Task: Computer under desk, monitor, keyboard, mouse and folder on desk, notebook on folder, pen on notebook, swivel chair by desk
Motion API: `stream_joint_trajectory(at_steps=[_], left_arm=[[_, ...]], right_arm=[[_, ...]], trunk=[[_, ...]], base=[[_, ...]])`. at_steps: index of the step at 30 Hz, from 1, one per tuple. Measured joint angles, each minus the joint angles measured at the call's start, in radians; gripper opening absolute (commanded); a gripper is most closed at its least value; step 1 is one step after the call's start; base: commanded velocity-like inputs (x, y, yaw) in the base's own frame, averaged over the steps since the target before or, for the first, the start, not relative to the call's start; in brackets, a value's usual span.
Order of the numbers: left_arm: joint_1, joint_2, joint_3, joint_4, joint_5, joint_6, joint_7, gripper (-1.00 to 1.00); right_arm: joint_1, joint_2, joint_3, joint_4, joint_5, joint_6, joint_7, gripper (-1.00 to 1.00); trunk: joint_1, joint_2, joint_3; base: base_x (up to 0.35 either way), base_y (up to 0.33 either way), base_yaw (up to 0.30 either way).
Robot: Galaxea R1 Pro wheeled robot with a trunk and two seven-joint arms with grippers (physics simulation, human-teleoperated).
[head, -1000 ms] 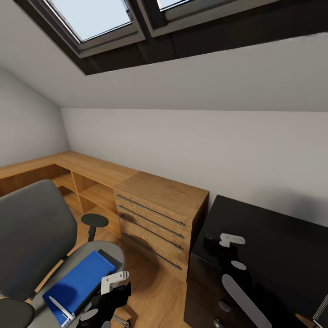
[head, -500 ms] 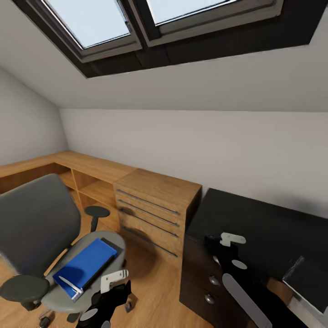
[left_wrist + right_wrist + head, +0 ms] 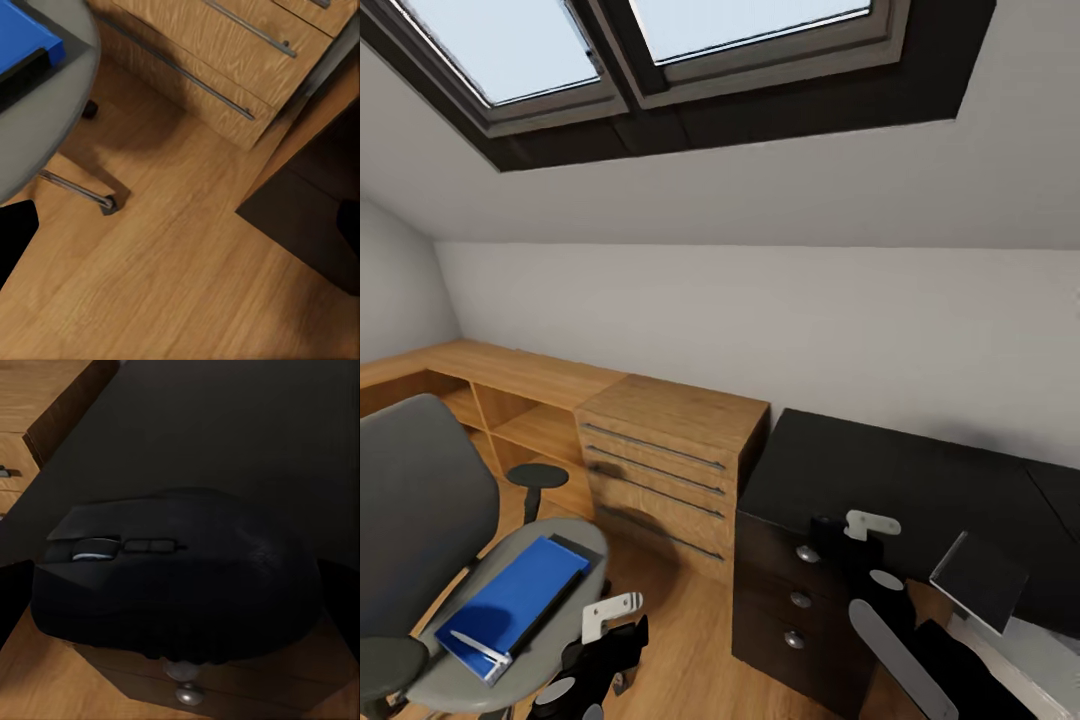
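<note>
The grey swivel chair (image 3: 420, 510) stands at the left, with a blue folder (image 3: 510, 605) flat on its seat and a white pen (image 3: 480, 645) on the folder's near end. A corner of that folder (image 3: 22, 37) also appears in the left wrist view. My left gripper (image 3: 605, 640) hangs open beside the seat, above the wood floor, with nothing between its fingers (image 3: 15, 232). My right gripper (image 3: 830, 535) is shut on the black mouse (image 3: 180, 570), held over the left end of the black desk (image 3: 860, 470).
A wooden chest of drawers (image 3: 660, 460) stands between chair and desk, with low wooden shelving (image 3: 510, 400) running left along the wall. The desk front has knobbed drawers (image 3: 795, 600). A dark tilted panel (image 3: 980, 580) and something pale grey (image 3: 1010, 660) lie at the desk's right.
The camera has swung to the right: chair and wooden drawers slid left in the picture and more of the black desk came into view. Both grippers keep their places in the picture.
</note>
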Motion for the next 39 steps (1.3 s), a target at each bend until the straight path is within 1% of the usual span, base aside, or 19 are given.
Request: stream_joint_trajectory(at_steps=[4, 24, 26, 27, 29, 30, 31, 33, 34, 35, 37, 38, 39], left_arm=[[0.000, -0.001, 0.000, 0.000, -0.001, 0.000, 0.002, 1.00], [0.000, -0.002, 0.000, 0.002, -0.001, 0.000, 0.010, 1.00], [0.000, -0.003, -0.005, 0.009, -0.001, 0.002, 0.010, 1.00], [0.000, -0.002, -0.019, 0.027, -0.001, 0.002, 0.011, 1.00], [0.000, -0.002, -0.038, 0.094, -0.001, 0.007, 0.011, 1.00], [-0.001, -0.005, -0.043, 0.135, -0.001, 0.009, 0.010, 1.00], [-0.001, -0.009, -0.046, 0.187, -0.002, 0.010, 0.009, 1.00], [-0.004, -0.010, -0.047, 0.226, -0.003, 0.010, 0.008, 1.00], [-0.009, -0.010, -0.047, 0.244, -0.002, 0.010, 0.008, 1.00], [-0.025, -0.010, -0.047, 0.283, -0.002, 0.010, 0.007, 1.00], [-0.038, -0.011, -0.047, 0.344, -0.001, 0.011, 0.005, 1.00], [-0.040, -0.005, -0.046, 0.477, -0.002, 0.001, 0.004, 1.00], [-0.041, 0.004, -0.045, 0.556, -0.003, -0.017, 0.004, 1.00]], right_arm=[[0.000, 0.000, -0.012, -0.001, 0.000, 0.000, -0.003, -1.00], [0.000, 0.000, -0.016, 0.001, 0.002, 0.000, -0.003, -1.00], [0.000, -0.001, -0.018, 0.002, 0.002, 0.000, -0.002, -1.00], [0.000, -0.001, -0.024, 0.007, 0.002, 0.000, -0.002, -1.00], [0.000, -0.001, -0.052, 0.022, 0.002, 0.000, 0.000, -1.00], [0.000, -0.001, -0.075, 0.030, 0.002, 0.000, 0.001, -1.00], [0.000, -0.001, -0.105, 0.044, 0.003, 0.000, 0.004, -1.00], [0.000, -0.001, -0.145, 0.074, 0.002, 0.000, 0.006, -1.00], [0.000, 0.000, -0.170, 0.087, 0.003, 0.000, 0.007, -1.00], [0.000, 0.000, -0.215, 0.101, 0.005, 0.001, 0.009, -1.00], [0.000, -0.001, -0.264, 0.123, 0.005, 0.000, 0.010, -1.00], [0.000, 0.000, -0.312, 0.157, 0.007, 0.001, 0.011, -1.00], [0.000, 0.000, -0.350, 0.176, 0.006, 0.001, 0.012, -1.00]], trunk=[[-0.015, 0.028, 0.013], [-0.092, 0.168, 0.075], [-0.100, 0.182, 0.082], [-0.104, 0.189, 0.085], [-0.111, 0.203, 0.091], [-0.115, 0.210, 0.094], [-0.119, 0.217, 0.097], [-0.127, 0.231, 0.103], [-0.130, 0.238, 0.107], [-0.134, 0.245, 0.110], [-0.142, 0.259, 0.116], [-0.146, 0.266, 0.119], [-0.150, 0.273, 0.122]], base=[[0.000, 0.000, -0.002], [0.000, 0.000, 0.000], [0.000, 0.000, -0.070], [0.000, 0.000, -0.185], [0.000, 0.000, -0.232], [0.000, 0.000, -0.279], [0.000, 0.000, -0.284], [0.000, 0.000, -0.289], [0.000, 0.000, -0.293], [0.000, 0.000, -0.294], [0.000, 0.000, -0.295], [0.000, 0.000, -0.297], [0.000, 0.000, -0.297]])
